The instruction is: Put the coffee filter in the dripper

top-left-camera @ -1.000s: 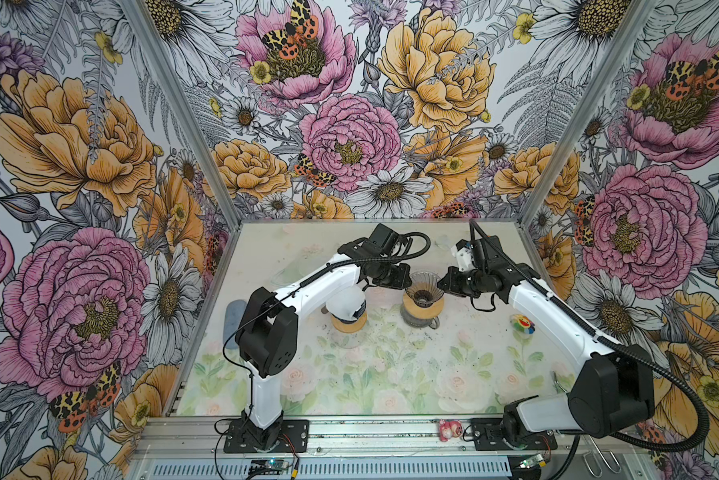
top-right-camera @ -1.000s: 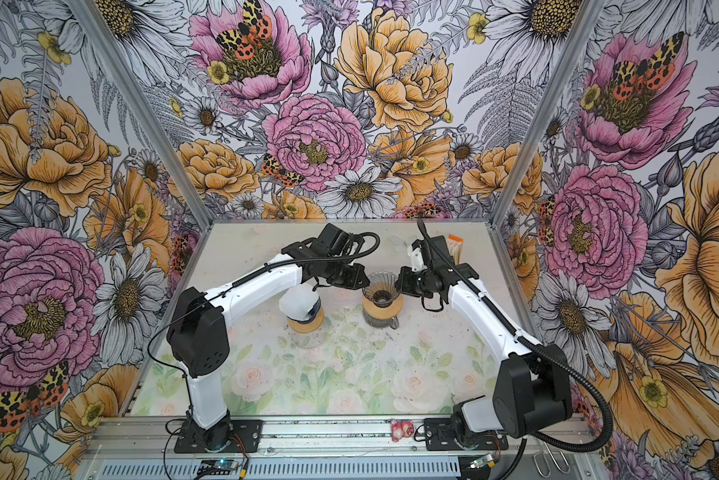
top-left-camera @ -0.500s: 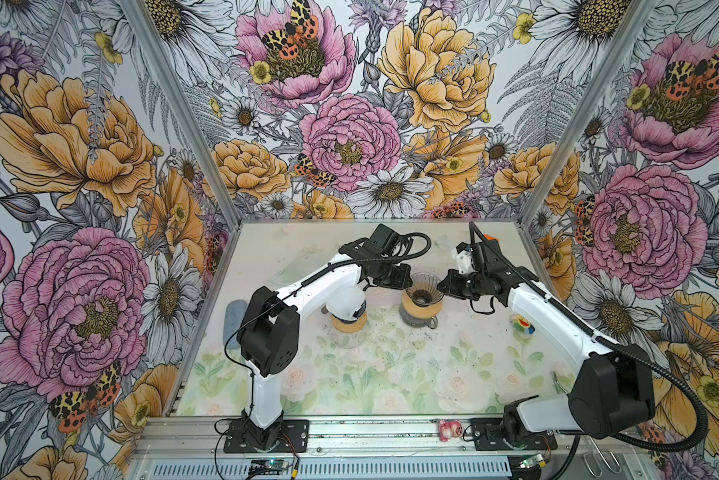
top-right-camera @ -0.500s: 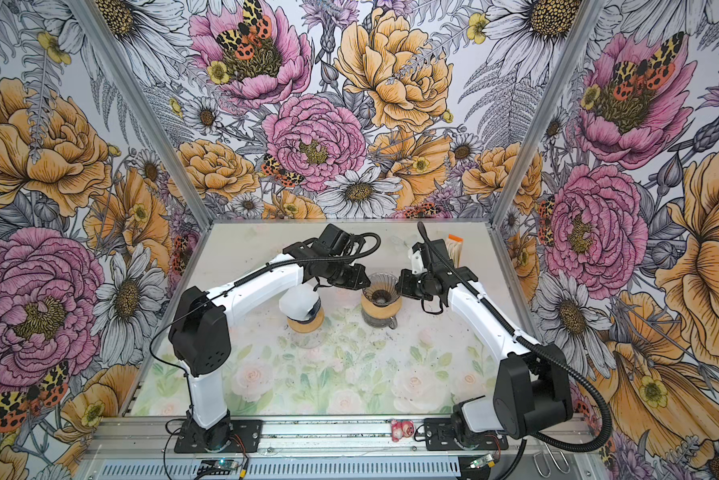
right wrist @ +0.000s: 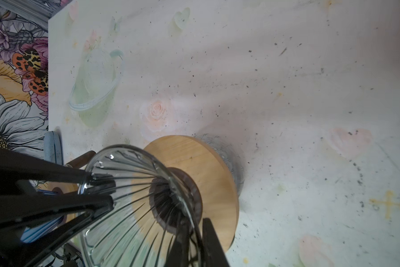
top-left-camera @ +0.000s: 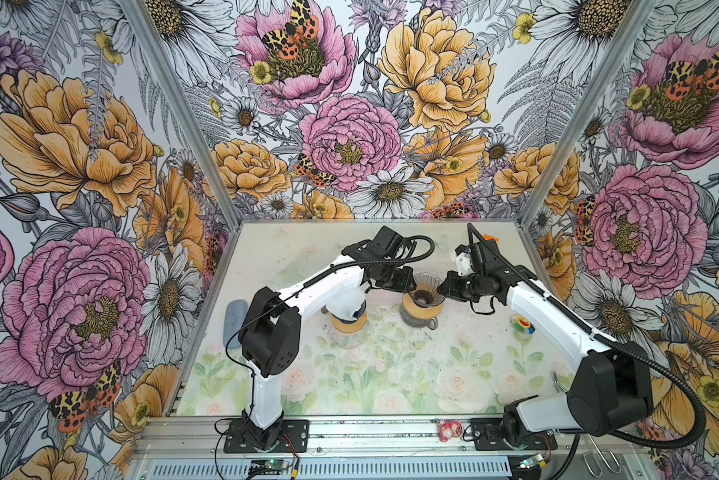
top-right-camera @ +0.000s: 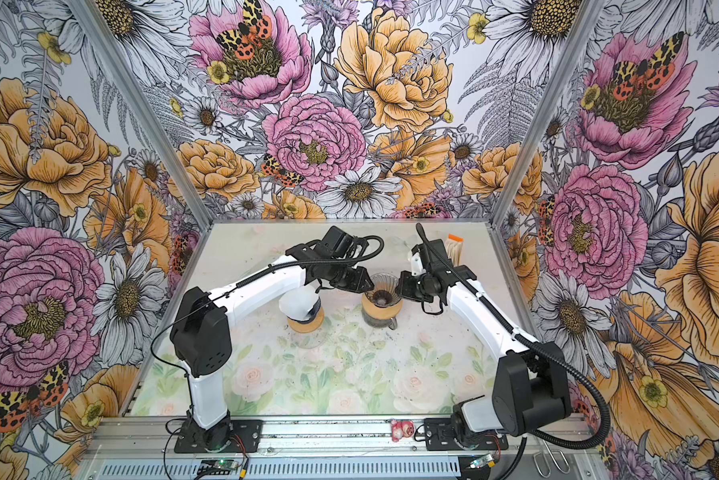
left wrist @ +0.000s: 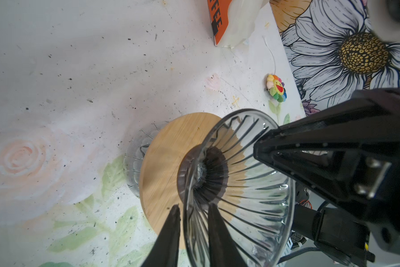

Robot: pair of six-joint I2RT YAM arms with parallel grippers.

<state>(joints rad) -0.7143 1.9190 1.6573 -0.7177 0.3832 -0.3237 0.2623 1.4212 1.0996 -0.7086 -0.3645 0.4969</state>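
Observation:
The dripper [top-left-camera: 426, 286] [top-right-camera: 384, 286] is a clear ribbed glass cone on a wooden collar, standing on a glass server mid-table. I see nothing inside its cone [left wrist: 252, 185] [right wrist: 125, 196]. My left gripper [left wrist: 193, 205] [top-left-camera: 411, 282] straddles the rim on one side, one finger inside and one outside, slightly open with a gap to the glass. The right gripper [right wrist: 194, 222] [top-left-camera: 443, 286] straddles the opposite rim the same way, narrowly open. The only coffee filters in view are white papers in a clear bag with an orange label [left wrist: 238, 20] [top-right-camera: 455, 249] at the back right.
A second vessel with a wooden collar [top-left-camera: 349, 324] stands left of the dripper, partly under the left arm. A rainbow flower toy [top-left-camera: 523, 324] [left wrist: 276, 87] lies near the right wall. A blue-grey pad [top-left-camera: 235, 320] lies at the left edge, and a pink toy [top-left-camera: 449, 430] sits on the front rail.
Both grippers' jaws have eased apart a little at the dripper's rim. The arms and the dripper stand where they were.

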